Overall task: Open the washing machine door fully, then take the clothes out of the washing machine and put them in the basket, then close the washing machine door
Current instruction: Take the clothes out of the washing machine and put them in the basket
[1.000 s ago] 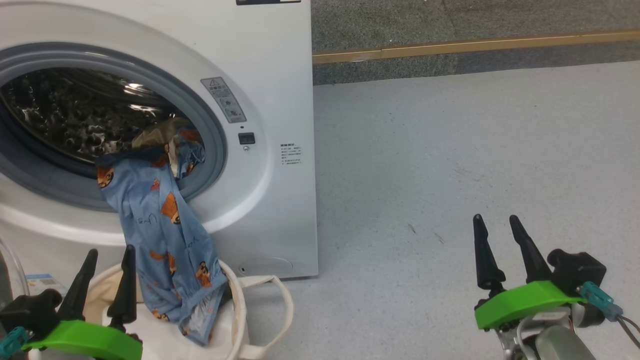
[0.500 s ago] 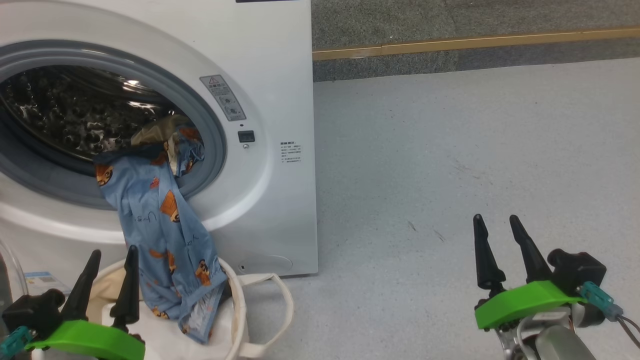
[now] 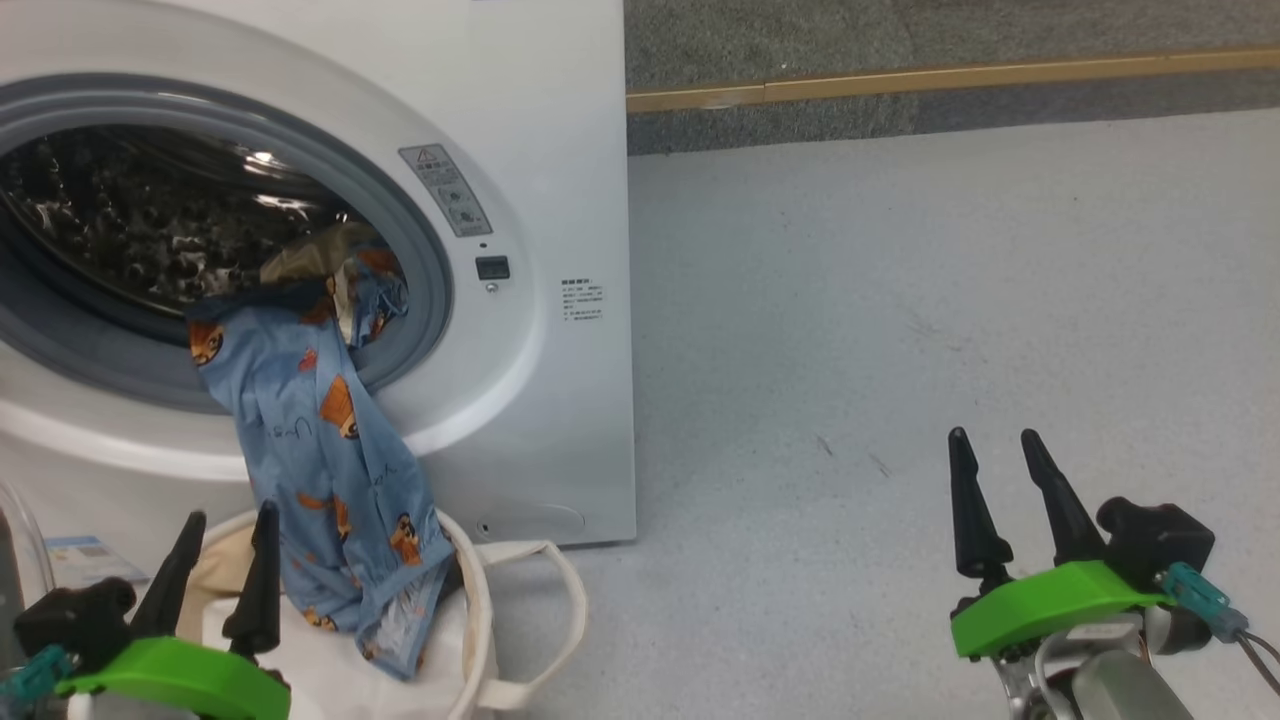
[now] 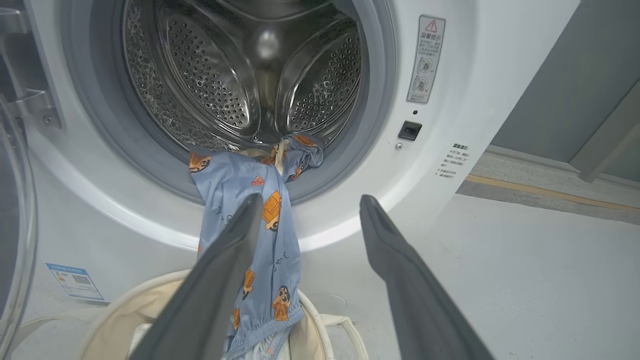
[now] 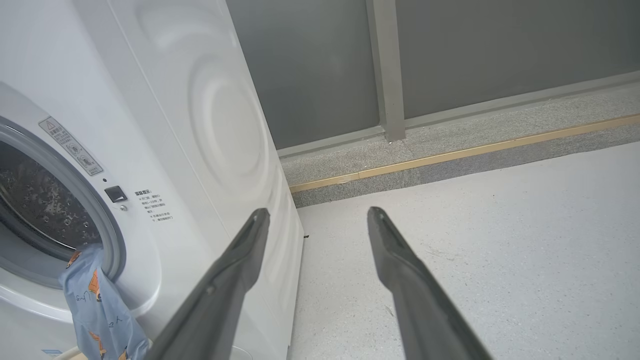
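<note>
Closest of all, the left gripper [image 3: 231,511] sits low in front of the washing machine [image 3: 560,200]. Its two long dark pointy fingers are spread apart with nothing between them. The right gripper [image 3: 994,433] is off to the right of the washing machine, over the bare floor [image 3: 900,300]. Its fingers are spread apart too, and it holds nothing. Both have bright green bases. Right at the foot of the washing machine stands the basket [image 3: 483,620], round and soft, made of cream cloth with a looped handle. The clothes [image 3: 320,440] are thin, light-blue and floppy, with orange cartoon prints. They hang out of the washing machine's round hole, over its grey rim, and the bottom end drops into the basket. The top end is bunched up inside the hole with a bit of cream cloth. The washing machine is a smooth white box. Inside it the drum [image 4: 220,75] is shiny metal, full of tiny holes. The washing machine door [image 4: 15,240] is swung open on the left, and its clear curved glass shows at the edge. Behind the washing machine, the speckled grey floor meets a thin yellow strip [image 3: 950,85].
</note>
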You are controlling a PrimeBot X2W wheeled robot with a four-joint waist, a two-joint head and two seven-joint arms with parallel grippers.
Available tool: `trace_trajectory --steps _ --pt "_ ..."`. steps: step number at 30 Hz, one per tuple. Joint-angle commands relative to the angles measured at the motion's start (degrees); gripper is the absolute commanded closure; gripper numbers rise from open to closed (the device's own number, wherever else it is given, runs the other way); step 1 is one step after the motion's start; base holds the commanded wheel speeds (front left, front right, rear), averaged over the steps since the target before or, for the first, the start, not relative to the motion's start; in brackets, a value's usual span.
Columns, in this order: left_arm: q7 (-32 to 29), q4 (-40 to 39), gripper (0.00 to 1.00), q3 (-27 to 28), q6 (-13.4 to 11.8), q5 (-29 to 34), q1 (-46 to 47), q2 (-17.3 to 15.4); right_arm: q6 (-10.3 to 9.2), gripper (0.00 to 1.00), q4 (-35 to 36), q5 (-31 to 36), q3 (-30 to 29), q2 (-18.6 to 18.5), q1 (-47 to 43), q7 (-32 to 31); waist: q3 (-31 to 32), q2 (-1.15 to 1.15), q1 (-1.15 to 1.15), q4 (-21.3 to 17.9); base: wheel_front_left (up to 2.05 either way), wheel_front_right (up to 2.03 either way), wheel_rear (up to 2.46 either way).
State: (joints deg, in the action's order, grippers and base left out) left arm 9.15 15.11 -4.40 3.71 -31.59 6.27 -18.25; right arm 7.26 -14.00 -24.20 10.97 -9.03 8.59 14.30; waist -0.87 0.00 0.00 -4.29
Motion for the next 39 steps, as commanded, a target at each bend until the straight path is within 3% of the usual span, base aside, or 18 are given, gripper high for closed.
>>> trace_trajectory --steps 1,14,24,31,39 --pt "-1.04 0.21 0.0 2.25 -0.28 -0.75 4.44 -2.39 0.23 0.0 2.07 0.63 0.81 -0.11 1.49 0.7 -0.72 0.0 0.0 0.11 0.0 0.0 0.0" --pt "-6.85 23.15 0.0 -0.51 1.39 -1.34 24.85 -3.49 0.23 0.0 3.86 0.52 0.68 -1.28 5.05 0.7 -10.19 0.0 0.0 -2.0 0.0 0.0 0.0" --pt "-7.95 43.31 0.0 -0.61 2.71 -2.84 40.46 -4.96 0.23 0.0 6.82 0.32 -1.02 -1.94 8.76 0.7 -21.48 0.0 0.0 -6.24 0.0 0.0 0.0" --pt "-6.18 52.74 0.0 -0.89 3.14 -3.11 47.14 -6.71 0.23 0.0 8.49 0.16 -1.89 -1.75 10.52 0.7 -27.35 0.0 0.0 -8.25 0.0 0.0 0.0" --pt "-1.62 55.46 0.0 -3.83 3.5 -0.93 50.66 -7.29 0.23 0.0 9.35 0.32 -2.83 -1.84 10.89 0.7 -30.34 0.0 0.0 -8.21 0.0 0.0 0.0"
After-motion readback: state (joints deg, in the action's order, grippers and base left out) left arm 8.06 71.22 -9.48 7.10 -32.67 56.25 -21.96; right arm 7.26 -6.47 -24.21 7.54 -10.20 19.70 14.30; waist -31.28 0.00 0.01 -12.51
